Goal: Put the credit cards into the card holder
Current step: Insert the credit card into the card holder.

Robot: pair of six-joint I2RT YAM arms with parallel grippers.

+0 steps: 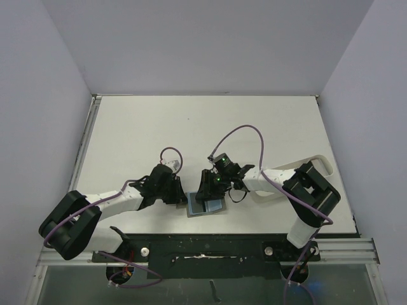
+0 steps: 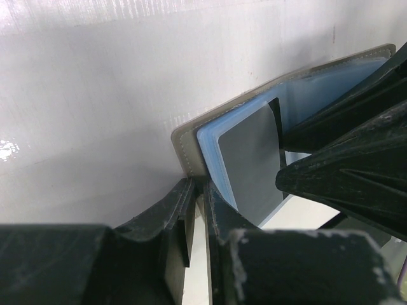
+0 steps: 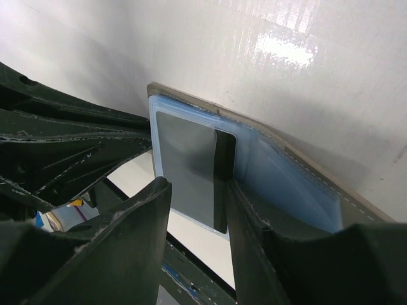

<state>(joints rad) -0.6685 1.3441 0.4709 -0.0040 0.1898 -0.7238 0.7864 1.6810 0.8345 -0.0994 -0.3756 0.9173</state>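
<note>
An open wallet (image 1: pixel 217 207) is shown lying near the front edge of the white table (image 1: pixel 159 127), between the two arms, with its pale blue lining turned up. A dark grey card (image 3: pixel 184 152) with a black stripe lies beneath the right claw (image 3: pixel 197 184), whose fingers are set partway apart. The card is laid against the lining at the end nearest the left claw (image 2: pixel 198 190). That claw is drawn narrow at the wallet's olive corner, which appears to be pinched, though the contact is partly hidden.
</note>
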